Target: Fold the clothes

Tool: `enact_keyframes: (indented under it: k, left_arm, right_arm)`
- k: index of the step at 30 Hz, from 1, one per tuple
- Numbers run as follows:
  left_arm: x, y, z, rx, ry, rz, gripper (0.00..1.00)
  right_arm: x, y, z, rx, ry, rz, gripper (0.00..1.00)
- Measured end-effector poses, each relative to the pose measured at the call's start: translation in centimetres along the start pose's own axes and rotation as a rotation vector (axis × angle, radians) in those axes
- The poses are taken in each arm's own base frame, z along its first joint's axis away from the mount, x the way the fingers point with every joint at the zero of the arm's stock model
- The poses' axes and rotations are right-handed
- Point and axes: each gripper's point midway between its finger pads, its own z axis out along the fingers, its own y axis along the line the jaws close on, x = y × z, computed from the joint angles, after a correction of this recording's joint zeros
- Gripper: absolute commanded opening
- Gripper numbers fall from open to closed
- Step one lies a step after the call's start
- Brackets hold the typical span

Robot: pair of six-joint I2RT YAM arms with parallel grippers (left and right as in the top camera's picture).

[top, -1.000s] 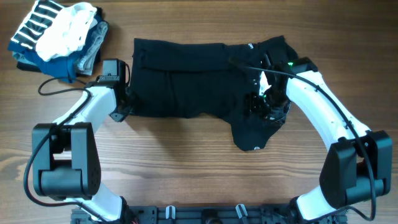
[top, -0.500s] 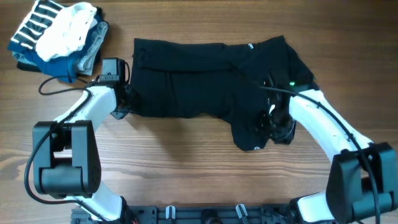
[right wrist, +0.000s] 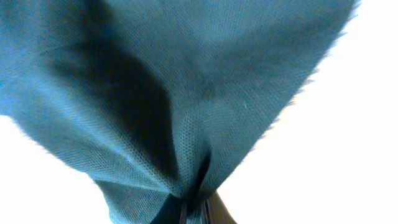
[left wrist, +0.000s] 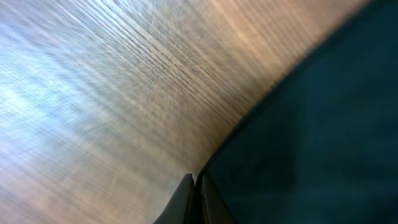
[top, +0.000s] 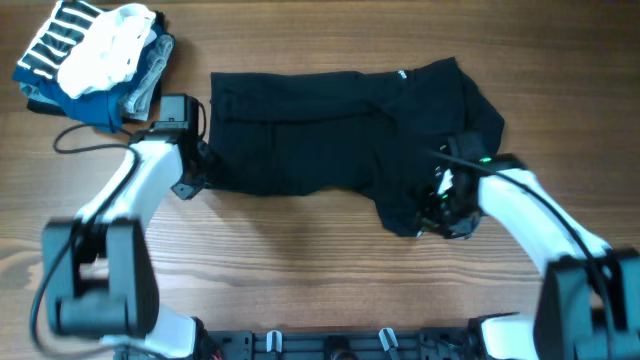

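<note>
A black garment (top: 300, 130) lies spread across the middle of the table. My left gripper (top: 203, 168) is at its lower left edge. In the left wrist view the fingertips are pressed together (left wrist: 194, 185) right on the dark hem (left wrist: 311, 137), shut on the garment. My right gripper (top: 430, 212) is at the garment's lower right lobe. In the right wrist view, fabric (right wrist: 186, 81) that looks teal bunches into folds and runs down between the shut fingers (right wrist: 194, 204).
A pile of other clothes (top: 95, 55), striped, white, blue and grey, sits at the far left corner, just behind the left arm. Bare wooden table (top: 290, 270) lies in front of the garment.
The right gripper moved toward the near right and shut on the lower lobe, bunching it. The left gripper shut on the left hem, which has shifted slightly left; the left arm is blurred.
</note>
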Motion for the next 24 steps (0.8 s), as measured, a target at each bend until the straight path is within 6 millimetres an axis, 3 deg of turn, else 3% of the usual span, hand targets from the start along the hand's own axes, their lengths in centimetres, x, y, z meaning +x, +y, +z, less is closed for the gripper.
enact_keyframes:
  k: [1, 3, 4, 6, 8, 15, 18, 19, 20, 21, 22, 23, 24]
  left_arm:
    - [-0.6, -0.3, -2.7, 0.047, -0.052, 0.004, 0.04]
    - [-1.3, -0.6, -6.6, 0.114, -0.125, 0.003, 0.04]
    - [-1.3, -0.4, -8.1, 0.134, -0.151, 0.004, 0.04]
    - [-1.3, -0.1, -10.0, 0.158, -0.188, 0.003, 0.04]
    - [-1.3, 0.1, -10.1, 0.152, -0.193, 0.015, 0.04]
    - [-4.2, -2.3, -9.9, 0.218, -0.296, 0.016, 0.04]
    - [-4.6, -2.7, -7.8, 0.194, -0.277, 0.019, 0.04]
    - [-4.9, -3.1, -7.0, 0.196, -0.279, 0.021, 0.04]
    - [-5.3, -3.6, -5.7, 0.193, -0.275, 0.022, 0.04]
    - [-5.4, -3.8, -4.9, 0.186, -0.270, 0.023, 0.36]
    - [-6.0, -4.5, -3.5, 0.193, -0.276, 0.022, 0.75]
    - [-6.1, -4.7, -2.6, 0.191, -0.275, 0.026, 0.98]
    - [-6.5, -5.1, -2.1, 0.197, -0.283, 0.027, 1.00]
  right_arm:
    - [-1.2, 0.0, -2.7, -0.034, -0.071, -0.001, 0.04]
    - [-1.7, -1.2, -7.3, -0.062, -0.159, 0.007, 0.04]
    - [-1.5, -1.9, -8.7, -0.066, -0.187, 0.006, 0.04]
    - [-1.3, -2.1, -9.6, -0.068, -0.209, -0.029, 0.04]
    - [-2.5, -1.7, -9.9, -0.082, -0.262, -0.070, 0.04]
    - [-13.1, 3.1, -14.6, -0.224, -0.700, -0.214, 0.05]
    - [-16.9, 4.3, -12.9, -0.258, -0.740, -0.235, 0.09]
    - [-18.5, 4.8, -11.5, -0.278, -0.744, -0.243, 0.17]
    - [-19.3, 5.1, -10.6, -0.291, -0.741, -0.247, 0.31]
    - [-20.1, 5.3, -9.7, -0.306, -0.741, -0.252, 0.73]
    - [-20.8, 5.4, -8.2, -0.314, -0.724, -0.252, 0.89]
    - [-21.2, 5.5, -7.6, -0.319, -0.722, -0.253, 0.97]
    - [-21.5, 5.6, -7.3, -0.323, -0.726, -0.256, 0.99]
